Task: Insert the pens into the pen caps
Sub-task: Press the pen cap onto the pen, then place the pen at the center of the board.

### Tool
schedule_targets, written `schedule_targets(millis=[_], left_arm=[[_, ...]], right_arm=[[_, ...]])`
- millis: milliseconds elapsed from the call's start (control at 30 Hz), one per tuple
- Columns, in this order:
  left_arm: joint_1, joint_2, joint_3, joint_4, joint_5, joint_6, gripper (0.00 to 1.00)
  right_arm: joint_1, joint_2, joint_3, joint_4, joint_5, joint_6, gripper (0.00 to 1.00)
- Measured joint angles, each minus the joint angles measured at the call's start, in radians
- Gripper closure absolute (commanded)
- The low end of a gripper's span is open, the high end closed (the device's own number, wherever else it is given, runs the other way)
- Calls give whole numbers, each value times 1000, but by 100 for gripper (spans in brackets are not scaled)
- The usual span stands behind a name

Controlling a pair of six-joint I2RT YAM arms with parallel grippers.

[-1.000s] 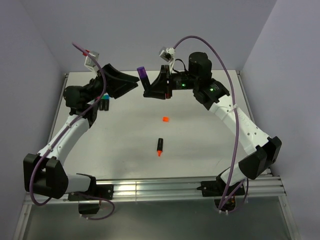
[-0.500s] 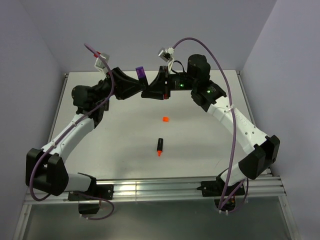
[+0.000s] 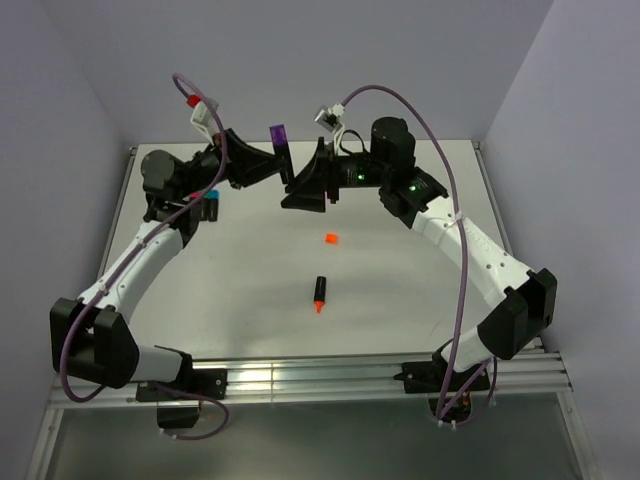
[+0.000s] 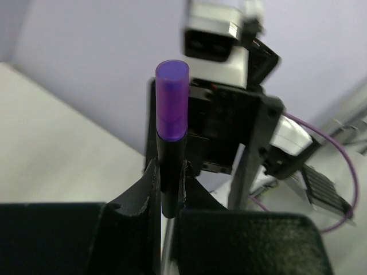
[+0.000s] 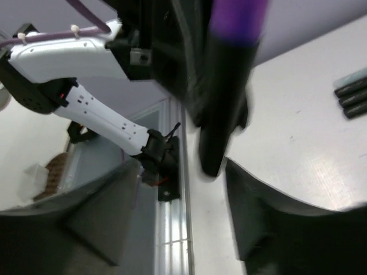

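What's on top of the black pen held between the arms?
A purple cap sits on the upper end of the pen. The tip is hidden inside it, and the left end effector pinches the barrel's middle.

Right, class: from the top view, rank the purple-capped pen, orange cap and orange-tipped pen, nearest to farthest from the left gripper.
1. the purple-capped pen, upright in the fingers of the left gripper.
2. the orange cap, mid-table.
3. the orange-tipped pen, nearer the arm bases.

I see white table (image 3: 400, 290), lilac walls (image 3: 300, 60) on three sides, ribbed metal rail (image 3: 330, 375) along near edge.
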State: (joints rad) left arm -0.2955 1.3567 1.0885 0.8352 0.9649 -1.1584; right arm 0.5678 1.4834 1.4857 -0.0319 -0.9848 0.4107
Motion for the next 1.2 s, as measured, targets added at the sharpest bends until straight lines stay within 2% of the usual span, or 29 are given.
schedule_targets(millis=[33,133,233,400,500,667,833,1000,1200], left_arm=[[19,0,19,-65,-1,35,100],[87,8,122,-409,-40,246,100],[127,70,284,-773,-148,497,100],[146,212,349,-1137,-280,755,100],[153,337,356,-1276,-335,834,100],[171,545,390,-1416,-414,895,100],[202,663,504,-1468,-441,910,100],[238,727,595,-1477,-498,910,100],[261,783,629,-1497,-556,913,100]], right_arm=[[-4,-2,-13,-8,2,-9,19],[-35,-12,-50,-43,6,-37,15],[-91,-34,-92,-76,21,-69,15],[-166,-82,-144,-126,40,-118,15],[-174,-94,-145,-140,43,-140,15],[-174,-93,-145,-157,42,-151,16],[-174,-90,-145,-162,40,-151,16],[-174,-90,-145,-167,41,-156,16],[-174,-83,-145,-171,40,-157,16]])
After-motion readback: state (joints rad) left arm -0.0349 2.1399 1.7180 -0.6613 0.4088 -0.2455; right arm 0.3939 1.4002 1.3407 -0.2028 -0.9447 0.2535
